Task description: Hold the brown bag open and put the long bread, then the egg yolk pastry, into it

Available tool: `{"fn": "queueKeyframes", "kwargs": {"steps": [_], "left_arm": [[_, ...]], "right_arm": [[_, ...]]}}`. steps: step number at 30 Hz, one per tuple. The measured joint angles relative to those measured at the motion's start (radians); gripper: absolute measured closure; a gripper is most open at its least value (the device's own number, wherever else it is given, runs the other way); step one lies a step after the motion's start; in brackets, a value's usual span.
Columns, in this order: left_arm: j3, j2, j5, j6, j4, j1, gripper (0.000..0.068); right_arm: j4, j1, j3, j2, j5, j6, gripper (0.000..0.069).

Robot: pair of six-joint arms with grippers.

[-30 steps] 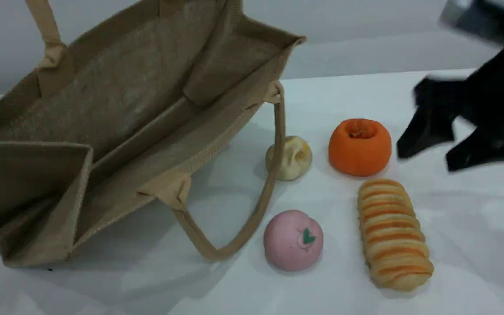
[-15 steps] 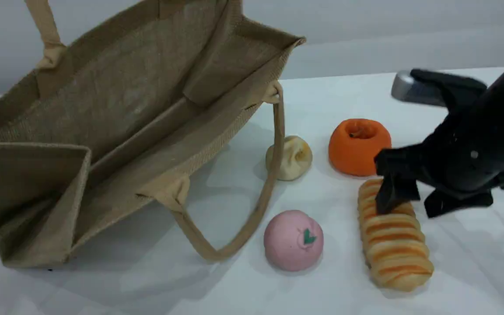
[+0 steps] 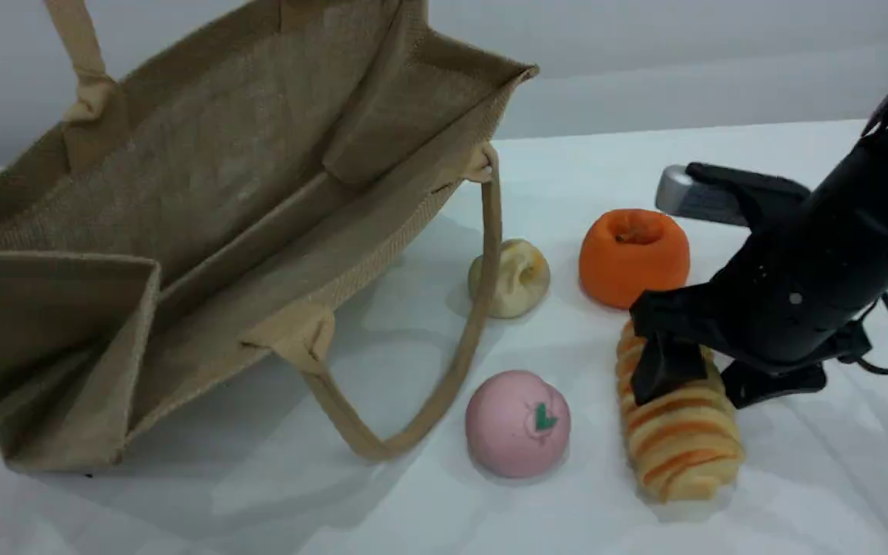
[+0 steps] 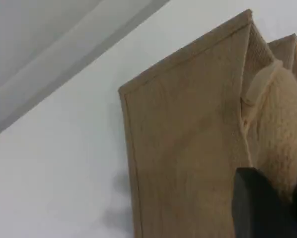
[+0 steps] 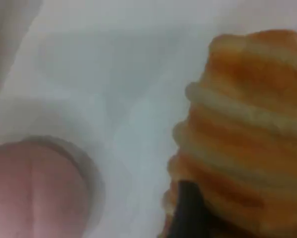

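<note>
Two tools are at work over the white desk (image 3: 798, 478). The right tool (image 3: 694, 374) has come down further than half a second ago and now straddles the far half of the long bread (image 3: 679, 432), a soft cream-yellow loaf with orange crosswise stripes; one black finger (image 3: 664, 370) presses on the loaf's left side and the other sits on its right, so the tool is closed onto the bread. The loaf has changed with it: it lay straight before, and now its near end is skewed toward the left and its ridges are bunched under the finger. It still rests on the desk toward the near right corner. The right wrist view shows the striped ridges filling the right of the frame beside a dark fingertip. The left tool (image 4: 270, 208) is out of the scene view; its wrist view shows it at the beige rope-like handle (image 4: 280, 129) of the large tan-brown woven jute bag (image 3: 205, 231), but I cannot tell whether it is closed on it. The bag has not moved: it stands open at the left of the desk, its other handle drooping onto the surface. Just behind that loop lies the small lumpy cream-white egg yolk pastry (image 3: 517, 277), with a round orange ball (image 3: 633, 258) to its right and a smooth pink ball (image 3: 517, 424) nearer the front edge, all unmoved.
</note>
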Motion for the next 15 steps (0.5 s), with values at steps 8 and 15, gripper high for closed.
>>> {"fn": "queueKeyframes", "kwargs": {"steps": [8,15], "left_arm": [[0.000,0.000,0.000,0.000,-0.001,0.000,0.0599],[0.001,0.000,0.000,0.001,-0.027,0.000,0.0599]], "right_arm": [[-0.001,0.000,-0.005,-0.019,0.024,-0.006,0.0561],[-0.039,-0.001,-0.004,-0.201,0.095,-0.007,0.0562]]}}
